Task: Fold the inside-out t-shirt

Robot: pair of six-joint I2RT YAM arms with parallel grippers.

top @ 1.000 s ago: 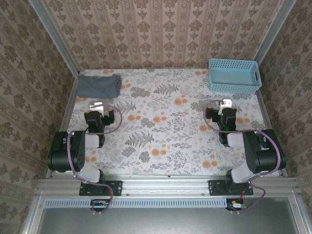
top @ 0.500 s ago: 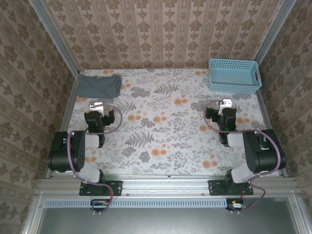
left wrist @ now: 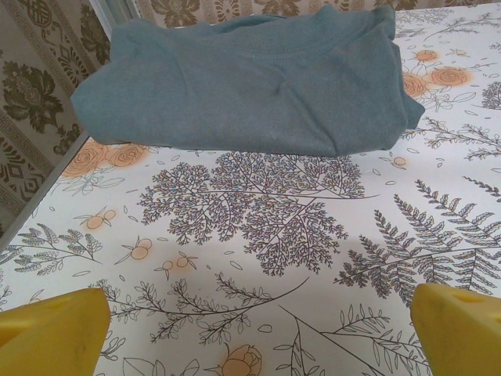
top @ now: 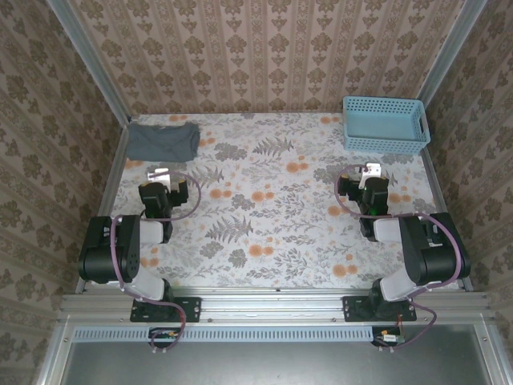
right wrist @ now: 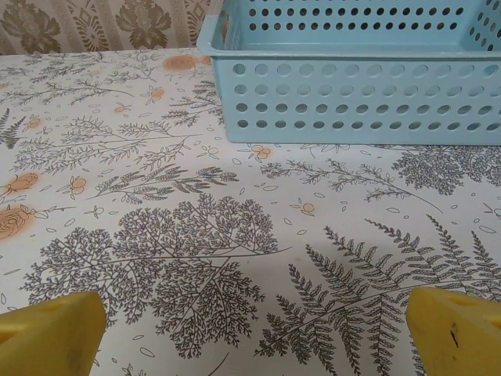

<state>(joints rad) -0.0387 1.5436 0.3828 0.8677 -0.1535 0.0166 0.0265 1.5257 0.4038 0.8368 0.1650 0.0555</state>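
The left claw (top: 158, 174) hangs low over the flower-printed table (top: 264, 208) with its jaws spread wide. In its wrist view the two yellow fingertips (left wrist: 55, 329) sit at the bottom corners, with just patterned cloth between them, clamped on nothing. The dark slate-grey t-shirt (left wrist: 250, 86) lies ahead of this claw, apart from it and not touching either finger. It is gathered into a compact, roughly rectangular bundle (a curved seam line runs across its upper face). Its left end lies close against the wallpapered side wall (left wrist: 31, 102), off to the claw's left and ahead of it. The right claw (top: 370, 171) is likewise parted to full width, holding nothing, its own yellow tips (right wrist: 47, 333) low over bare tablecloth. Ahead of it and a little to its right stands the light blue perforated basket (right wrist: 352, 94), upright on the table and clear of the fingers. From above, the shirt and the basket lie well apart, each beyond its own claw at opposite far corners.
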